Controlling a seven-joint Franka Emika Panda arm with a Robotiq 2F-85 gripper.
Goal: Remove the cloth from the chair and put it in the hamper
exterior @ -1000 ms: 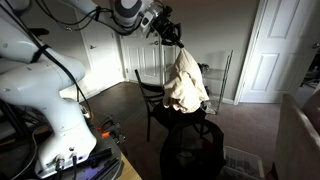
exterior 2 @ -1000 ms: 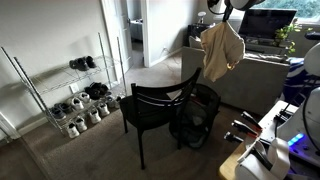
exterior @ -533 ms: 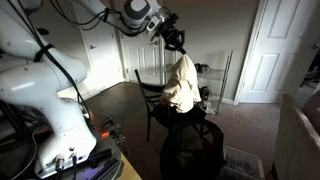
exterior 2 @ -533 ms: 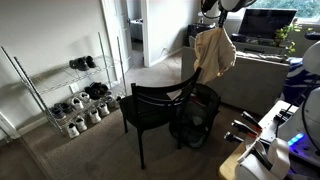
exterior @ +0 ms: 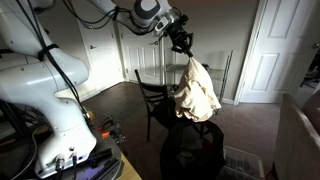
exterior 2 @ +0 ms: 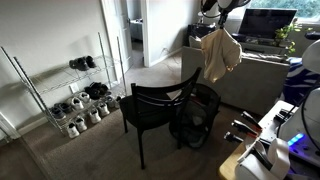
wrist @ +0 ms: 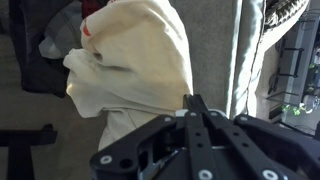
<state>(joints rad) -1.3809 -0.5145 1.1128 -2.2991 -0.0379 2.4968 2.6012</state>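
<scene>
My gripper point(exterior: 185, 48) is shut on the top of a cream cloth point(exterior: 196, 92), which hangs free in the air above the dark mesh hamper point(exterior: 193, 152). In an exterior view the cloth point(exterior 2: 220, 53) dangles from the gripper point(exterior 2: 218, 24) over the hamper point(exterior 2: 198, 118), just beyond the black chair point(exterior 2: 155, 103). The chair point(exterior: 156, 98) stands behind the hamper, its seat bare. In the wrist view the cloth point(wrist: 135, 60) hangs from the closed jaws point(wrist: 193, 102).
A wire shoe rack point(exterior 2: 60, 90) with shoes stands by the wall. White doors point(exterior: 270, 50) are behind. The robot base point(exterior: 64, 149) and a cluttered table edge point(exterior 2: 260, 140) sit near the hamper. A sofa point(exterior 2: 260, 75) is behind the cloth.
The gripper has carried the hanging cloth sideways away from the chair back and a little over the hamper; the cloth swings as it moves.
</scene>
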